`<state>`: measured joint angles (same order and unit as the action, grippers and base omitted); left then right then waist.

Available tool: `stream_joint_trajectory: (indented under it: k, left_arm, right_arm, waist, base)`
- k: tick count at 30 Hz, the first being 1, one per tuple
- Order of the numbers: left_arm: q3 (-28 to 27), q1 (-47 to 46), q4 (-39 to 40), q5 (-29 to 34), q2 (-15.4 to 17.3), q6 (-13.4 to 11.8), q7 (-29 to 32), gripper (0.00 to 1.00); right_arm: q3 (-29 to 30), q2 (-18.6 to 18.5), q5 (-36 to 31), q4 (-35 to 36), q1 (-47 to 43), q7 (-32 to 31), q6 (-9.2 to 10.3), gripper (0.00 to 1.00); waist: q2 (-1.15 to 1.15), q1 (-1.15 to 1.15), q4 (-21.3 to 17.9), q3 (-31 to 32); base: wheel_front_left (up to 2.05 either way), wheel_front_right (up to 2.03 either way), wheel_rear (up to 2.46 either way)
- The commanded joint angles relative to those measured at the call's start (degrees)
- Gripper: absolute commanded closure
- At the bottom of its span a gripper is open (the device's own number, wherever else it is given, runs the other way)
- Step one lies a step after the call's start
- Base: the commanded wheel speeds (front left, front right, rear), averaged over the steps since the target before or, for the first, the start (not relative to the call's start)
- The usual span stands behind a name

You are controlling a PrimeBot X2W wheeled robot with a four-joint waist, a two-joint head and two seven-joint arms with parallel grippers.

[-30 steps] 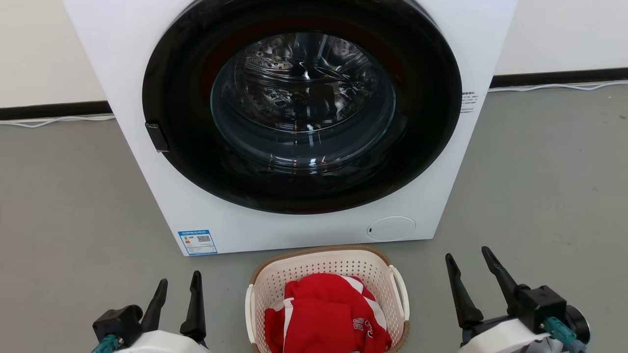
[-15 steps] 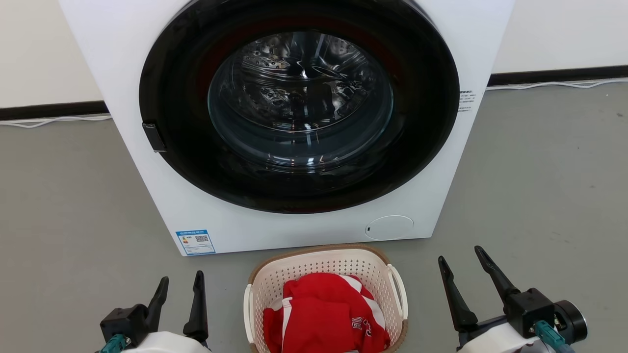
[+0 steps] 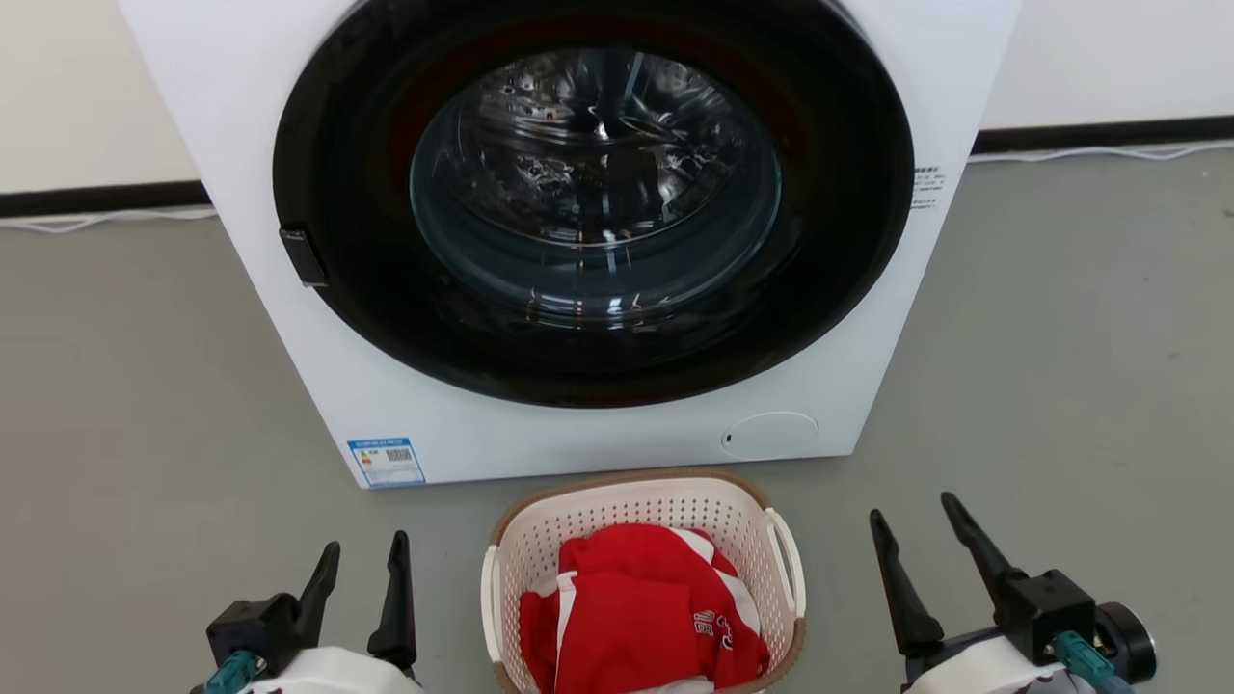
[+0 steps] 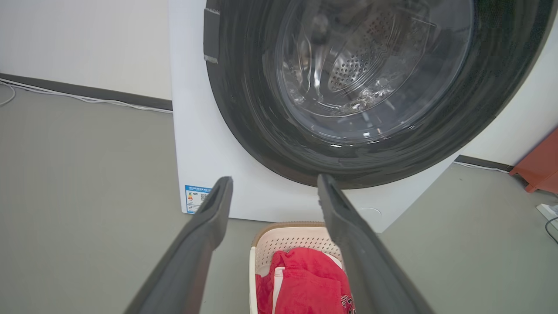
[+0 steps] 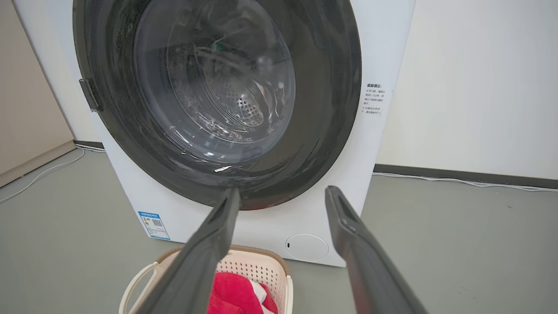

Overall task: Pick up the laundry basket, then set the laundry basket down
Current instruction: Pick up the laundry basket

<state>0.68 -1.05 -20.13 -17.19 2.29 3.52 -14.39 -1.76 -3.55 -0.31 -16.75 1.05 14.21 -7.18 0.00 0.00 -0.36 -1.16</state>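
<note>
The laundry basket (image 3: 617,516) is small, cream-white and perforated, with a brown rim and white loop handles. It stands on the grey floor just in front of the washing machine and holds red and white clothing (image 3: 636,617). My left gripper (image 3: 364,559) hovers open to the basket's left, apart from it. My right gripper (image 3: 914,520) is open to its right, also apart. The basket (image 4: 292,237) appears between the left fingers in the left wrist view, and the basket (image 5: 257,268) shows low in the right wrist view.
A large white washing machine (image 3: 578,443) with a dark round glass door, shut, stands close behind the basket. White cables (image 3: 106,220) run along the black skirting at the wall. An orange-red object (image 4: 542,165) sits at the far right in the left wrist view.
The head view has shifted slightly, so the washing machine and basket sit a bit higher. Both grippers stay open beside the basket in about the same places.
</note>
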Motion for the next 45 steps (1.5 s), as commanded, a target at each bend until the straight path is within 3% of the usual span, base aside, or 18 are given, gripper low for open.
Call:
stream_joint_trajectory:
  k: [1, 10, 22, 45]
  left_arm:
    - [-1.2, -3.4, 1.0, -0.3, 0.6, -0.4, -0.6, 0.00]
    - [0.3, -9.8, -4.5, 0.0, 0.6, 0.3, -0.6, 0.00]
    - [5.1, -25.6, -23.3, -1.3, 0.6, 1.0, -0.6, 0.00]
    - [15.2, -44.9, -44.4, -8.2, 0.6, 1.3, 0.1, 0.00]
  right_arm:
    - [-1.3, -0.1, 0.3, 0.8, 1.9, 0.8, -0.31, 0.00]
    - [-2.1, 0.1, -0.4, -8.9, 8.9, 0.8, -0.31, 0.00]
    - [-3.7, -0.5, -0.9, -23.5, 23.0, -2.5, -0.31, 0.00]
    - [-3.4, 0.6, -2.1, -42.2, 40.8, -3.6, -0.31, 0.00]
  waist:
    - [0.00, 0.00, 0.1, -0.7]
    - [0.00, 0.00, 0.6, -6.3]
    - [0.00, 0.00, 1.4, -16.8]
    - [0.00, 0.00, -0.6, -34.5]
  base:
    - [0.00, 0.00, 0.00]
    - [0.00, 0.00, 0.00]
    - [0.00, 0.00, 0.00]
    - [0.00, 0.00, 0.00]
